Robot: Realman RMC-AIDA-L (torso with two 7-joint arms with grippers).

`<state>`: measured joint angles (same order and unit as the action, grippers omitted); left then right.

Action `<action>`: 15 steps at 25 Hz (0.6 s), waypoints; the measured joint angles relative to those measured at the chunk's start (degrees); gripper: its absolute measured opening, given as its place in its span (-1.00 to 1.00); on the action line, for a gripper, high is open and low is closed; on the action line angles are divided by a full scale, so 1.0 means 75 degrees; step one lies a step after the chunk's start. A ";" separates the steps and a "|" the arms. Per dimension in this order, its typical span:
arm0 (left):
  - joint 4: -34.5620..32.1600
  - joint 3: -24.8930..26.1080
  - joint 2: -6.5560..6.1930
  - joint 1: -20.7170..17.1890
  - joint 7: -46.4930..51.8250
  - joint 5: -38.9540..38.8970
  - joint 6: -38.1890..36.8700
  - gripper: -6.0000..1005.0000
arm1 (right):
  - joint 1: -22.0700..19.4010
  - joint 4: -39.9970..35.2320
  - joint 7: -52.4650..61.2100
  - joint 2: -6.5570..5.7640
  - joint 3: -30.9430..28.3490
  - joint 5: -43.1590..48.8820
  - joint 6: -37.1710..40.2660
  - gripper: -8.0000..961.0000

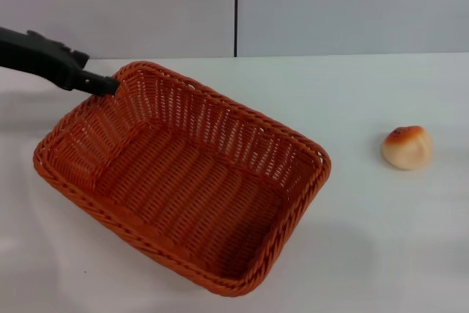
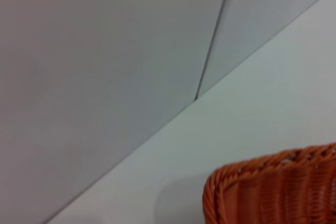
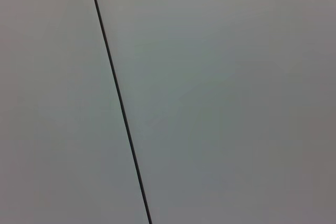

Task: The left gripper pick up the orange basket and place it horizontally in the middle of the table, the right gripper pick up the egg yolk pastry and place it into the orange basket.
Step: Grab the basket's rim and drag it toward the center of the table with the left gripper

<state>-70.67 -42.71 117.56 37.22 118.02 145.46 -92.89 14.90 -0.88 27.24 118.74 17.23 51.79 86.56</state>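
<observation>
**A:** Start with the head view. Where does the left tool (image 1: 110, 86) sit?

**B:** At the far left corner of the orange basket (image 1: 183, 181), its tip right on the braided rim. It is open at that rim, not yet in a corner hold, which I judge suits dragging or turning the basket. The basket lies at a slant on the counter (image 1: 366, 240), left of centre, so it is not yet horizontal as the task wants.

**A:** And the egg yolk pastry (image 1: 407, 146)?

**B:** Alone on the counter, well apart from the basket on the right, toasted top up. That side is left free for the right arm, I'd say. The right tool is not in this view at all.

**A:** The left wrist view?

**B:** Only the basket's rounded corner (image 2: 273, 187) with its weave, the counter (image 2: 252, 108) behind, and the grey wall with a dark seam. It shows the rim close up but none of the tool's own fingers, so the tool's place is confirmed only from the head view.

**A:** Right wrist view?

**B:** Just wall and a seam. No pastry, no basket, no fingers; that arm seems parked and pointed away from the work.
</observation>
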 joint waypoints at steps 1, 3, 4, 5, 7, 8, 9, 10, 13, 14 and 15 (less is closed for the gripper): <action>0.0058 -0.0045 0.0015 0.0021 -0.0014 -0.0006 0.0065 0.59 | 0.0000 0.0000 0.0000 0.0000 0.0000 0.0000 0.0000 0.39; 0.0286 -0.0252 0.0036 0.0074 -0.0022 -0.0024 0.0287 0.59 | 0.0006 0.0000 0.0000 0.0000 0.0000 0.0005 -0.0027 0.39; 0.0434 -0.0372 0.0036 0.0091 -0.0019 -0.0030 0.0430 0.59 | 0.0007 0.0001 0.0000 0.0000 0.0002 0.0011 -0.0037 0.39; 0.0582 -0.0477 0.0037 0.0102 -0.0019 -0.0031 0.0553 0.59 | 0.0005 0.0010 0.0000 0.0000 0.0007 0.0016 -0.0055 0.39; 0.0817 -0.0565 0.0041 0.0135 -0.0037 -0.0034 0.0781 0.59 | 0.0001 0.0017 0.0000 0.0000 0.0009 0.0017 -0.0071 0.39; 0.0891 -0.0578 0.0042 0.0156 -0.0046 -0.0040 0.0860 0.59 | -0.0005 0.0024 0.0000 0.0001 0.0010 0.0018 -0.0091 0.39; 0.0967 -0.0596 0.0046 0.0177 -0.0056 -0.0046 0.0929 0.59 | -0.0016 0.0040 0.0000 0.0006 0.0012 0.0020 -0.0131 0.39; 0.1042 -0.0630 0.0051 0.0206 -0.0069 -0.0059 0.1015 0.59 | -0.0019 0.0046 0.0000 0.0007 0.0015 0.0023 -0.0137 0.39; 0.1061 -0.0656 0.0053 0.0219 -0.0075 -0.0073 0.1108 0.59 | -0.0029 0.0052 0.0000 0.0013 0.0021 0.0028 -0.0140 0.39; 0.1062 -0.0664 0.0057 0.0222 -0.0076 -0.0092 0.1147 0.59 | -0.0035 0.0055 0.0000 0.0015 0.0031 0.0030 -0.0140 0.39; 0.1066 -0.0668 0.0059 0.0226 -0.0081 -0.0112 0.1179 0.59 | -0.0043 0.0060 0.0000 0.0019 0.0055 0.0032 -0.0141 0.39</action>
<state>-62.67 -47.72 118.00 38.91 117.41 144.62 -84.05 14.58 -0.44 27.24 118.88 17.64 52.03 85.50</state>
